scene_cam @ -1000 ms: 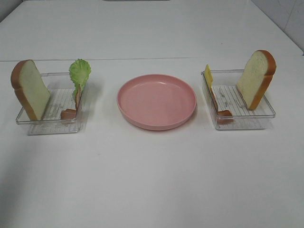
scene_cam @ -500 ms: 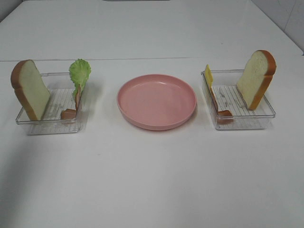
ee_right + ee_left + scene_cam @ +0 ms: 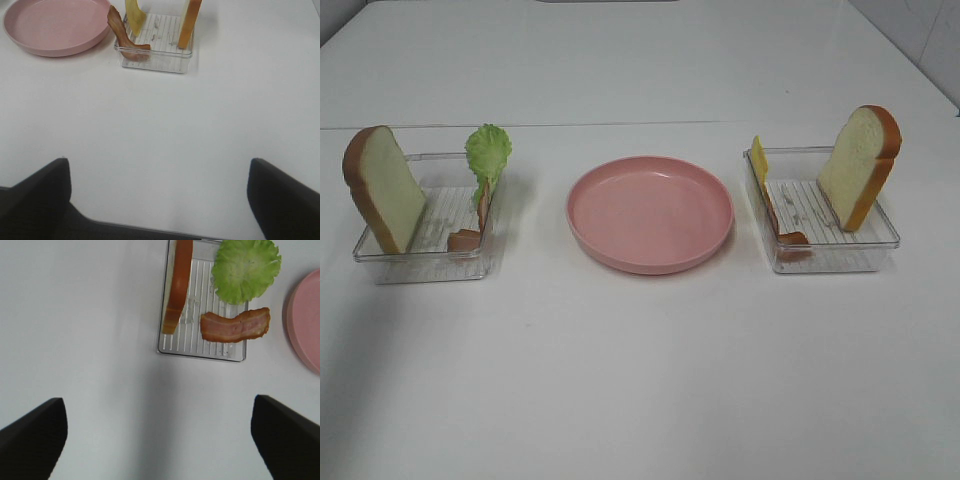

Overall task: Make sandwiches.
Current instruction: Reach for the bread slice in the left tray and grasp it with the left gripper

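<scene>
No sandwich is assembled. A bread slice, a lettuce leaf and a meat strip stand in the left clear tray. A cheese slice, a meat strip and a bread slice stand in the right clear tray. My left gripper is open and empty, short of the left tray. My right gripper is open and empty, well short of the right tray. Neither gripper shows in the exterior view.
An empty round pink plate sits between the two trays. It also shows at the edge of the left wrist view and in the right wrist view. The white table extends in front of the trays.
</scene>
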Robot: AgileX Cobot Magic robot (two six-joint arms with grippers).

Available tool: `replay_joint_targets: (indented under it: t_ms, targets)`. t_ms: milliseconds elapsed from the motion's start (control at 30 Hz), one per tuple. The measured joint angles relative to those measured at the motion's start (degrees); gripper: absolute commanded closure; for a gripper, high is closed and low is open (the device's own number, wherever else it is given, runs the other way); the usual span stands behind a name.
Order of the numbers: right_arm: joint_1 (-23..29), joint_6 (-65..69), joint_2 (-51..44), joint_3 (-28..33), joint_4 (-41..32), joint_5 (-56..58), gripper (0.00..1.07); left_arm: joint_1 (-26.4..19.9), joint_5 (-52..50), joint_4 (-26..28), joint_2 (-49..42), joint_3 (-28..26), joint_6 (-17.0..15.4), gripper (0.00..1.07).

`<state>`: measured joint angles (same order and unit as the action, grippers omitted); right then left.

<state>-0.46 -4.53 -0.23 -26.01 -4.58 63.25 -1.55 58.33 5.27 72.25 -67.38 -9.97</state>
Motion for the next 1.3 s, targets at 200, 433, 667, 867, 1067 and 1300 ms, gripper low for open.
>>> replay_joint_targets:
  t_ms: [200, 433, 667, 867, 1067, 1300]
  targets:
    - [0.0, 0.0, 0.0, 0.0, 0.0, 0.0, 0.14, 0.0, -2.2, 2.1, 4.1, 0.0, 0.0, 0.16]
    - [0.0, 0.0, 0.0, 0.0, 0.0, 0.0, 0.14, 0.0, -5.6, 2.3, 8.4, -1.1, 0.0, 0.16]
    - [0.0, 0.0, 0.0, 0.0, 0.0, 0.0, 0.14, 0.0, -5.8, 2.3, 17.4, -7.8, 0.1, 0.16]
    - [0.0, 0.0, 0.0, 0.0, 0.0, 0.0, 0.14, 0.0, -5.7, 2.8, 26.2, -15.6, 0.9, 0.16]
    - [0.0, 0.0, 0.0, 0.0, 0.0, 0.0, 0.14, 0.0, -5.2, 2.9, 31.2, -19.6, 1.1, 0.16]
    - [0.0, 0.0, 0.0, 0.0, 0.0, 0.0, 0.14, 0.0, -4.9, 5.8, 41.3, -24.9, 3.0, 0.16]
